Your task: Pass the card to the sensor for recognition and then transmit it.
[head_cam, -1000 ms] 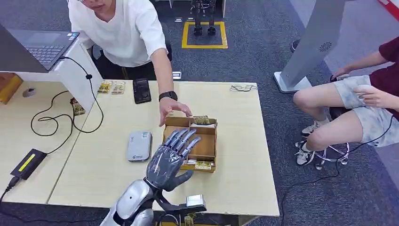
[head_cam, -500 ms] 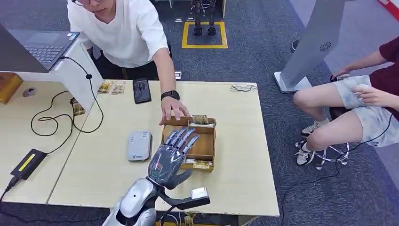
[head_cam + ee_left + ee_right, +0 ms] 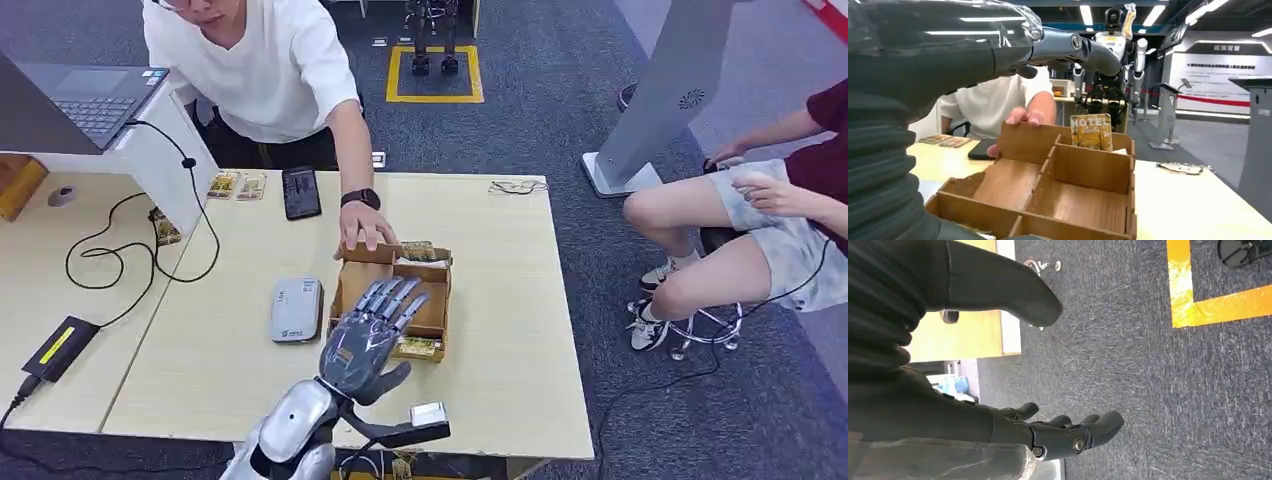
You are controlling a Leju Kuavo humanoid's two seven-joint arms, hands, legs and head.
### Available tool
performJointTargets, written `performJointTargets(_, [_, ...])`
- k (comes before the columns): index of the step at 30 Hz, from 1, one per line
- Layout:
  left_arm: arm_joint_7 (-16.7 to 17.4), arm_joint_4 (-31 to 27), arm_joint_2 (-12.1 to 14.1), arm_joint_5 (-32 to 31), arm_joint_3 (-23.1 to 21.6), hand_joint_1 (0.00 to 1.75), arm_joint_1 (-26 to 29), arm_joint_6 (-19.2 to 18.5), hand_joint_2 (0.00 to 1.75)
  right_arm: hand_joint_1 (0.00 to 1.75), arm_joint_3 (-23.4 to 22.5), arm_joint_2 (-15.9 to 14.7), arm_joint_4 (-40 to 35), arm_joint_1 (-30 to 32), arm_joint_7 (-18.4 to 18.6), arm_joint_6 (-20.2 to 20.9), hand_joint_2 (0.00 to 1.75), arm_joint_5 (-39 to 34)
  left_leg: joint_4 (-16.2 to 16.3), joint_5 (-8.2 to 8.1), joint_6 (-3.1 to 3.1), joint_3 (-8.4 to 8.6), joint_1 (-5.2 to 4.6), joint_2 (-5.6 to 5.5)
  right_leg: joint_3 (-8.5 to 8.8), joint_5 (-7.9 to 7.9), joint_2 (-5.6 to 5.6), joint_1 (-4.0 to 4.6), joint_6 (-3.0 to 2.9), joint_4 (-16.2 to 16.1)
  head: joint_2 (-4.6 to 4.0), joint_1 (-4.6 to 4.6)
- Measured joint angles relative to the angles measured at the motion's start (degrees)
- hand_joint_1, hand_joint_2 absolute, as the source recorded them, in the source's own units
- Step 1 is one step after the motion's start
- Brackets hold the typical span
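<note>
Card (image 3: 1091, 131) stands upright in the box's (image 3: 434, 312) far compartment, beyond your left hand (image 3: 368, 340), which hovers over the box, fingers spread, holding nothing. Right hand (image 3: 1048, 432) hangs empty, fingers apart. A person's hand (image 3: 364, 229) grips the box's far edge.

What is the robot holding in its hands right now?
Nothing. Its left hand hovers open over the wooden box, and its right hand hangs open over the floor. A person's hand grips the box's far edge.

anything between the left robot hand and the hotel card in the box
Nothing visible blocks it. The left robot hand hovers open over the wooden box; the card stands upright at the far wall, beside a person's hand gripping that wall.
</note>
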Motion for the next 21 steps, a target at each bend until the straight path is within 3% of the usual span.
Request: performJointTargets(21, [-0.11, 3.74, -1.27, -0.7, -0.63, 0.0, -1.44, -0.15, 1.75, 0.0, 0.0, 0.33, -0.48, -0.05, -0.02, 0.02, 1.75, 0.0, 0.0, 0.0, 0.0, 0.0, 0.0, 0.0, -0.01, 0.0, 0.0, 0.0, 0.0, 0.0, 0.0, 0.0])
